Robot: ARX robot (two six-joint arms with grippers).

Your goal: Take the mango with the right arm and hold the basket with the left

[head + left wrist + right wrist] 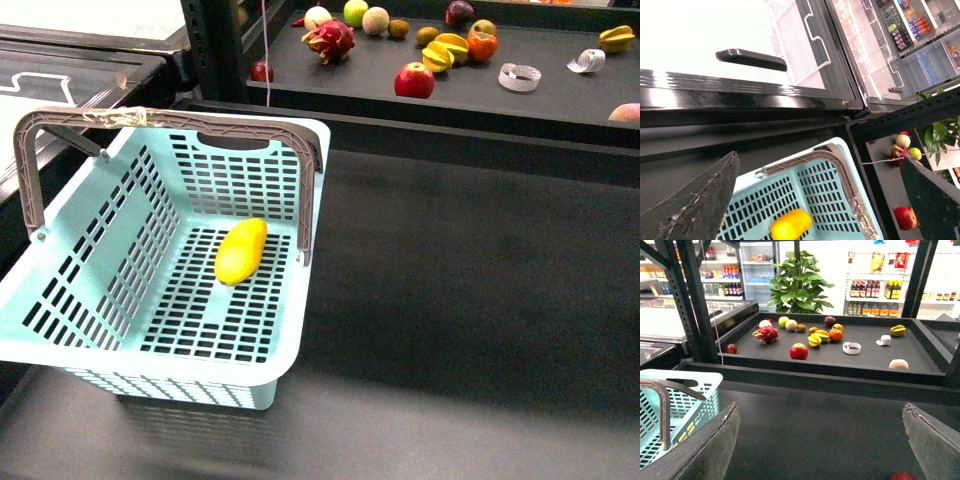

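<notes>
The yellow-orange mango (241, 251) lies on the slotted floor of the pale aqua basket (60, 340) at the left of the dark counter. The basket's grey-brown handle (170, 121), taped at the top, stands up. No arm shows in the front view. In the left wrist view the mango (791, 224) and the basket (845, 165) lie below my open left gripper (822, 200), whose fingers (695, 205) are spread wide and empty. My right gripper (822, 440) is open and empty over the dark counter, with the basket's corner (695, 382) to one side.
A raised black tray (550, 105) at the back holds a red apple (414, 80), a dragon fruit (330, 40), a yellow star fruit (445, 50), an orange fruit (482, 45) and other fruit. A glass-lidded freezer (70, 70) stands at the back left. A small red object (902, 476) lies near the right gripper.
</notes>
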